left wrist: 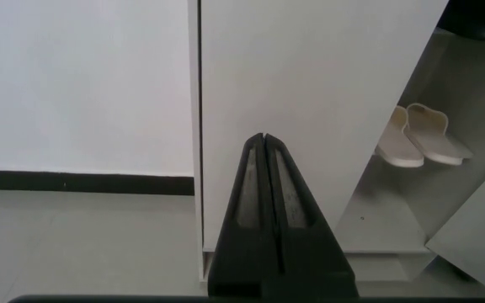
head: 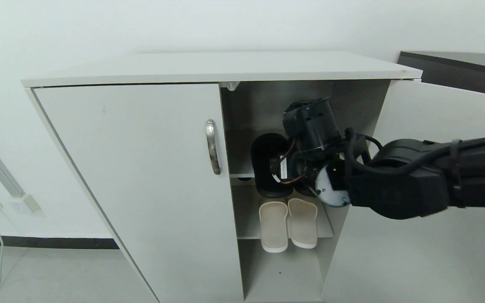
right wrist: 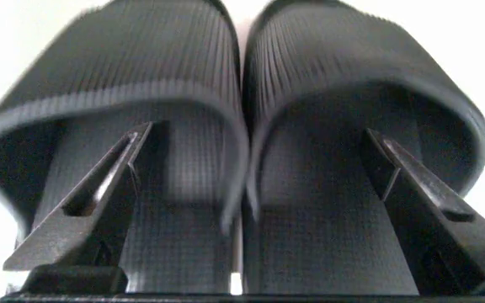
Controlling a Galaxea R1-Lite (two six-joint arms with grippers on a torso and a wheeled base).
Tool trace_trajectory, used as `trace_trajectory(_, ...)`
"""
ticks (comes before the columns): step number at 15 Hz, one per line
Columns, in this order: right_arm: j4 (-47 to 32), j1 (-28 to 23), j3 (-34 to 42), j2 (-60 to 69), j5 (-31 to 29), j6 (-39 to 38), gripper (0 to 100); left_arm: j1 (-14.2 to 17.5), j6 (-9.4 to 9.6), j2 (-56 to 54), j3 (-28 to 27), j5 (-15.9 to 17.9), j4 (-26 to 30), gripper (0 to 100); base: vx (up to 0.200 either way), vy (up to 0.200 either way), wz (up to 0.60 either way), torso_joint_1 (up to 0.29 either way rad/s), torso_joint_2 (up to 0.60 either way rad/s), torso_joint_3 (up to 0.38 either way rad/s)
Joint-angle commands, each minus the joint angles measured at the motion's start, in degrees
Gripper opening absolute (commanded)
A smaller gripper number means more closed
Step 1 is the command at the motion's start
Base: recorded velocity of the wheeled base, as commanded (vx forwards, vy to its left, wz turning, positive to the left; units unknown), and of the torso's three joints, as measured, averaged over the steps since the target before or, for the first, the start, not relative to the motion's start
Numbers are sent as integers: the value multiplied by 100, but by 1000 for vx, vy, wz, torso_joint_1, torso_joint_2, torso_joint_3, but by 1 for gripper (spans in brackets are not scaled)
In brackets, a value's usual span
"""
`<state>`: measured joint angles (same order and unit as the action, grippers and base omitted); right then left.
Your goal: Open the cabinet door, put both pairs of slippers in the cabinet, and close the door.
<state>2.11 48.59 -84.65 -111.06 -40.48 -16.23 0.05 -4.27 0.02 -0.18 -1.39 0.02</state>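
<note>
The cabinet (head: 209,67) is seen with its right door (head: 432,113) swung wide and its left door (head: 129,168) closed. The white slippers (head: 288,225) are laid side by side at the front edge of the lower shelf (head: 246,210), their ends jutting slightly past it. The black slippers (head: 267,164) rest side by side on the upper shelf (head: 242,175), sole-down, their ends jutting past that shelf's front edge. The right gripper (right wrist: 255,135) is spread, with one finger slid under the strap of each slipper, so the pair is judged to be resting on the shelf rather than pinched. For a clean placement, the pair should be pushed towards the back edge before the fingers are drawn straight out, lest a strap be snagged and a slipper dragged off. No overhang should be left at the front edge, so that the door can be closed. The left gripper (left wrist: 263,143), pressed together and empty, is held low before the closed door.
</note>
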Motion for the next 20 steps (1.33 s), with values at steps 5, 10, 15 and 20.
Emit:
trace_trajectory(5,1591,581,2726,1807,726,427,0,4,-30,-2,1,7,-2,0,0,0,0,0,0,0)
trace_trajectory(10,1644,564,2910,1482,770,383,0,4,-22,6,1,42,-2,0,0,0,0,0,0,0)
trace_trajectory(15,2136,572,3060,1007,709,331,0,4,-30,6,1,42,-2,0,0,0,0,0,0,0)
trace_trajectory(20,2162,572,3086,998,709,339,0,4,-30,-2,1,42,-2,0,0,0,0,0,0,0)
